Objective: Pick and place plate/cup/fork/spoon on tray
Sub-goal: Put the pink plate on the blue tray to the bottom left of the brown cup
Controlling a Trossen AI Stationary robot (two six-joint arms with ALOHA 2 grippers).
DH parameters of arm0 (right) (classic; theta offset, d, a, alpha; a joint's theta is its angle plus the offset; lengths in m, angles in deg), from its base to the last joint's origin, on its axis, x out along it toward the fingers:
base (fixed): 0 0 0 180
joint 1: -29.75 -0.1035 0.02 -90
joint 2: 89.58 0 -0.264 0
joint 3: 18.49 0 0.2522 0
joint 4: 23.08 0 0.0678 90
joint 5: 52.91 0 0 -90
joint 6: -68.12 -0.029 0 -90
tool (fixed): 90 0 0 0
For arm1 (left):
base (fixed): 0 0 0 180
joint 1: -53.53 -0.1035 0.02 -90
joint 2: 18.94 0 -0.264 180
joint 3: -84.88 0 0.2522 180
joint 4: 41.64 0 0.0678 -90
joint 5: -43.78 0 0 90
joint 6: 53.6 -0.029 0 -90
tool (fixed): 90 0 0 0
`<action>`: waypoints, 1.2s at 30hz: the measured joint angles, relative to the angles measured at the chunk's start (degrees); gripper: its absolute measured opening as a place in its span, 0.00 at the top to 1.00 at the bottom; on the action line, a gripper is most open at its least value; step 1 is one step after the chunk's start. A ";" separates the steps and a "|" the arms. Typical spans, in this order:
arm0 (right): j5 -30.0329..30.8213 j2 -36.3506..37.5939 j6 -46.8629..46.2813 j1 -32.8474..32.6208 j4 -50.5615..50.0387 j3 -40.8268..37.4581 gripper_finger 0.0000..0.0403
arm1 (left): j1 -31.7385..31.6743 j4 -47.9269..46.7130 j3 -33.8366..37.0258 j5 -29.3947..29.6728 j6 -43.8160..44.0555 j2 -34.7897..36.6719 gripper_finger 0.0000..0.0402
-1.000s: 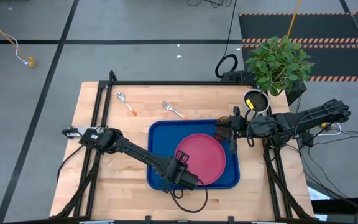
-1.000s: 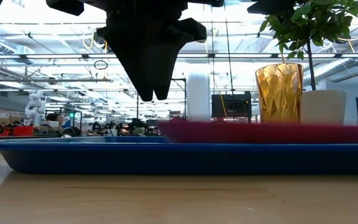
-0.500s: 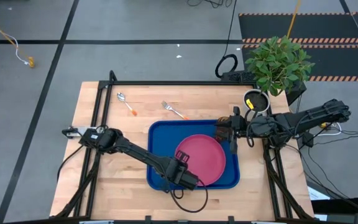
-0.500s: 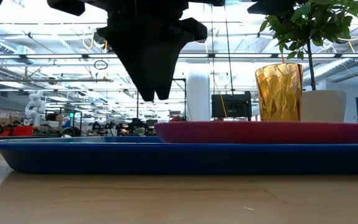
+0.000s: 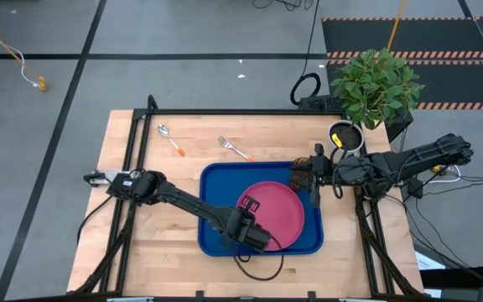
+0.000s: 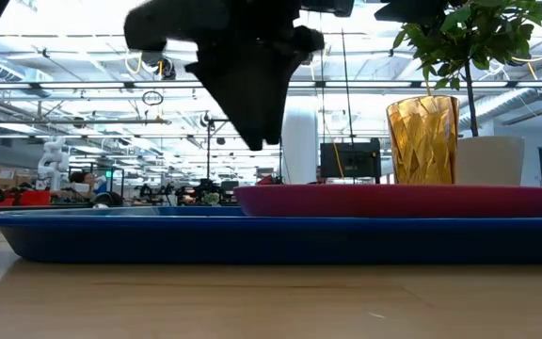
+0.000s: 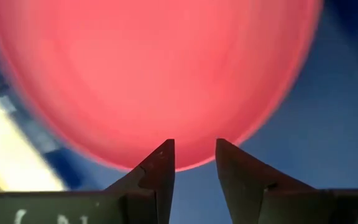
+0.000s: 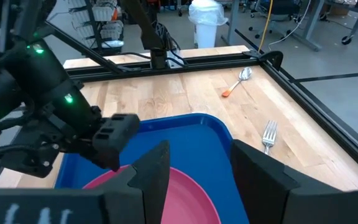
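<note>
Still diagonal, fork (image 5: pixel 236 149) (tines tray-ward) (image 5: pixel 211 178).

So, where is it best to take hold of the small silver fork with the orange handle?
Grip the small silver fork with the orange handle across its thin orange handle, coming straight down from above: it lies flat on the wooden table, clear of the blue tray.

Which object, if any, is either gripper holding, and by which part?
Nothing: the left gripper hangs open above the plate; the right gripper is open and empty.
</note>
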 joint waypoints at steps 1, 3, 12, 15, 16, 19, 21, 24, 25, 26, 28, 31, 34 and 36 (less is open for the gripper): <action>-0.01 0.00 0.01 0.00 -0.01 0.00 0.60 | -0.31 0.07 0.00 -3.02 -0.42 0.00 0.70; 0.01 0.00 0.01 0.00 -0.37 0.00 0.60 | -0.72 0.39 0.00 -8.45 -1.05 0.00 0.70; 0.01 0.00 -0.01 0.00 -0.96 0.00 0.60 | -0.70 1.12 0.01 -13.71 -4.30 0.06 0.70; 0.01 0.00 -0.01 0.00 -0.96 0.00 0.60 | -0.68 1.41 0.01 -14.46 -5.76 0.07 0.70; 0.01 0.00 -0.01 0.00 -0.96 0.00 0.60 | -0.68 1.56 0.02 -14.63 -6.06 0.07 0.70; 0.01 0.00 -0.01 0.00 -0.97 0.00 0.60 | -0.68 1.67 0.01 -15.88 -7.08 -0.01 0.70; 0.01 0.00 -0.01 0.00 -0.98 0.00 0.60 | -0.68 2.04 0.00 -15.98 -7.65 -0.36 0.70; 0.00 0.00 -0.01 -0.02 -1.03 0.00 0.60 | -0.68 2.20 0.02 -16.02 -8.62 -0.57 0.70; 0.00 0.00 -0.01 -0.01 -1.04 0.00 0.60 | -0.70 2.69 0.02 -16.02 -8.93 -0.57 0.70; 0.01 0.00 -0.01 0.00 -1.06 0.00 0.60 | -0.79 3.19 0.00 -16.03 -9.11 -0.55 0.70; 0.01 0.00 0.00 0.00 -1.07 0.00 0.60 | -0.92 3.44 0.00 -16.02 -9.47 -0.55 0.70; 0.00 0.00 -0.01 0.00 -1.11 0.00 0.60 | -1.06 3.34 0.00 -16.03 -9.69 -0.57 0.70; -0.01 0.00 -0.01 0.00 -1.12 0.00 0.60 | -1.34 3.32 0.00 -16.03 -9.72 -0.57 0.70; -0.01 0.00 0.01 0.00 -1.23 0.00 0.60 | -1.48 3.32 0.02 -16.04 -9.65 -0.57 0.70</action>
